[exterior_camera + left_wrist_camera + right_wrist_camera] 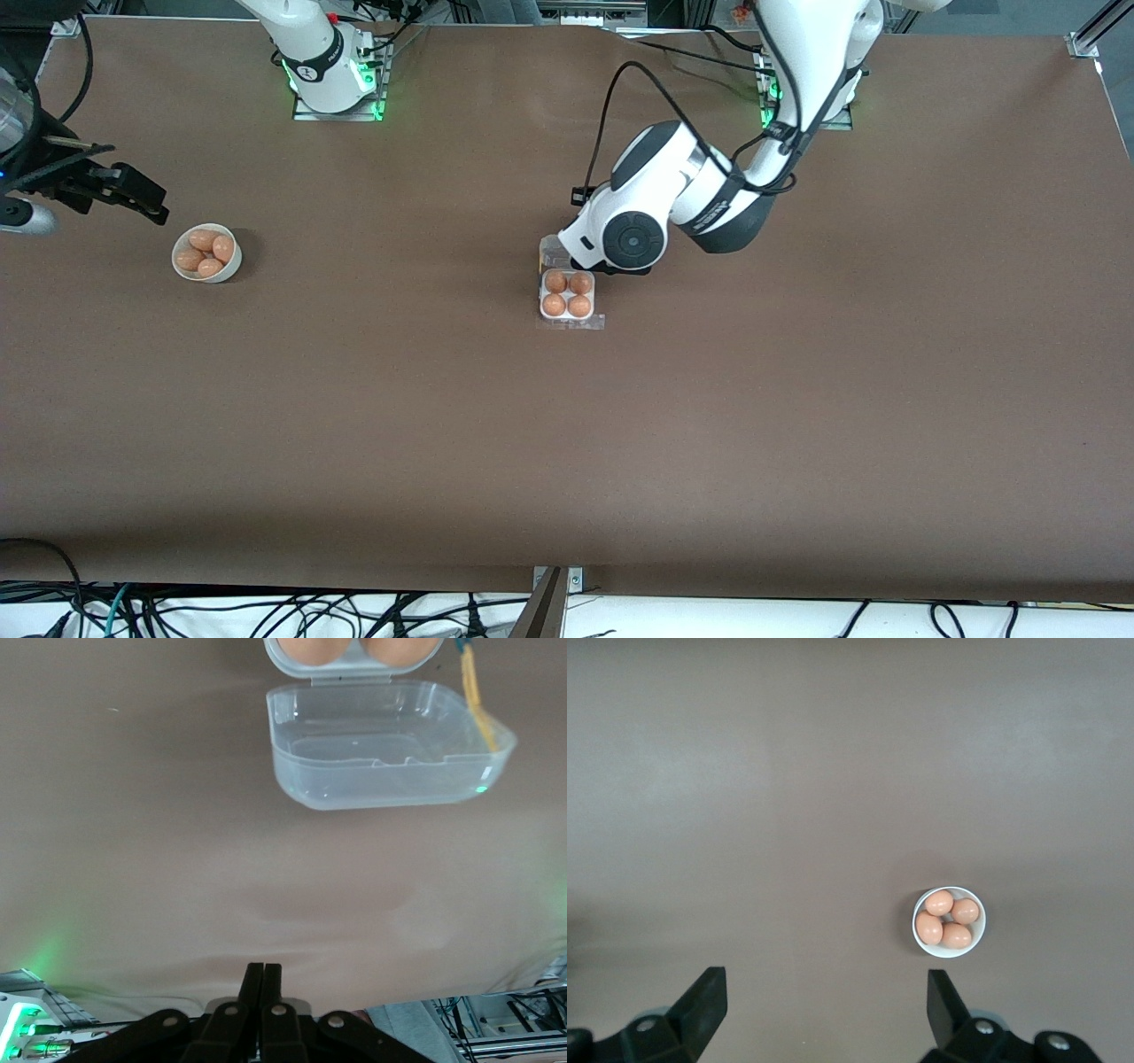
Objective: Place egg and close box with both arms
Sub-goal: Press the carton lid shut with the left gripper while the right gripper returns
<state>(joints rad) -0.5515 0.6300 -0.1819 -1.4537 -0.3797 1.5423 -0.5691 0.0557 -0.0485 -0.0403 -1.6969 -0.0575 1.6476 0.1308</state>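
While the box (567, 296) sits near the middle of the table (797, 399) with all four cells filled, its clear lid (390, 749) lies flung open, on the side of the tray farther from the front camera. In the front view that lid is partly hidden under the left arm's wrist, but its left part shows above the eggs (567, 293). Which of the four is the egg just placed cannot be told; they look alike. The left wrist view cuts the tray off, showing just two egg bottoms at the frame edge. The left gripper (263, 979) hangs over the table just beside the open lid, its fingers pressed together and holding nothing. Well apart from the box, toward the right arm's end of the table, stands a white bowl (206, 253) with four more eggs. The right gripper (824, 1001) waits high up near that bowl, spread wide and empty; the front view's edge cuts off much of that arm.
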